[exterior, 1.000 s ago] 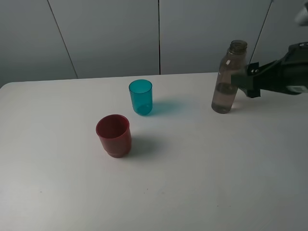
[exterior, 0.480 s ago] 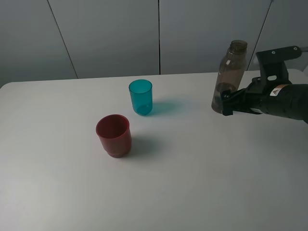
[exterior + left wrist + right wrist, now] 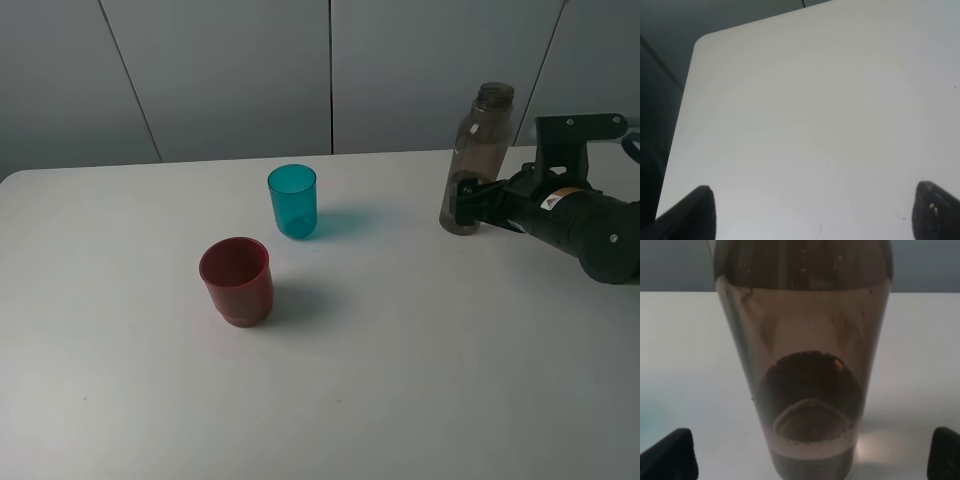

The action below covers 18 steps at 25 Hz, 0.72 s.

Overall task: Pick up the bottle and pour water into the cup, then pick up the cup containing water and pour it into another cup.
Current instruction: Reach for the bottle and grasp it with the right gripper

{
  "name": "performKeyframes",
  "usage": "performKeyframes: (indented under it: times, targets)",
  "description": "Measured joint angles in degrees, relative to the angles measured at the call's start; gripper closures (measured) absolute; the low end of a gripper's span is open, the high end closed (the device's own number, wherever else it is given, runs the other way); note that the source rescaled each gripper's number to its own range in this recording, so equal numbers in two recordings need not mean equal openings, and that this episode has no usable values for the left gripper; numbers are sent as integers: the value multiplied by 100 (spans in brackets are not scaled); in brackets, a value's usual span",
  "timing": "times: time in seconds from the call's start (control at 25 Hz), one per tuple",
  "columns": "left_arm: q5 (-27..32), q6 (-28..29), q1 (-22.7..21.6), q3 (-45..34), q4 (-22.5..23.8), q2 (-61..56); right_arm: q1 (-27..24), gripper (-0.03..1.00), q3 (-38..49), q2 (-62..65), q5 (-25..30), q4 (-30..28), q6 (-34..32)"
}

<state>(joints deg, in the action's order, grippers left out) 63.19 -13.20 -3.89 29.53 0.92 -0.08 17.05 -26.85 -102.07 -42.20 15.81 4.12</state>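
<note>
Exterior high view: the bottle [image 3: 480, 150] stands upright at frame right on the table [image 3: 400, 360], right fingers [image 3: 463, 203] spread wide around its lower body; closing squarely and gently should avoid tipping it.

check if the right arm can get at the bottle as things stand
Probably yes. The right gripper is open at the lower part of the bottle, which sits between its fingertips in the wrist view. Nothing blocks it; the teal cup and red cup stand well aside.
</note>
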Motion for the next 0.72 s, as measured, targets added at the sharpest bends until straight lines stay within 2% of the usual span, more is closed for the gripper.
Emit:
performKeyframes:
  times: [0.2,0.72]
  targets:
    - [0,0,0,0,0,0,0,-3,-171,-281,-177,3,0]
    - [0,0,0,0,0,0,0,-3,-877,-987,-216,3,-13]
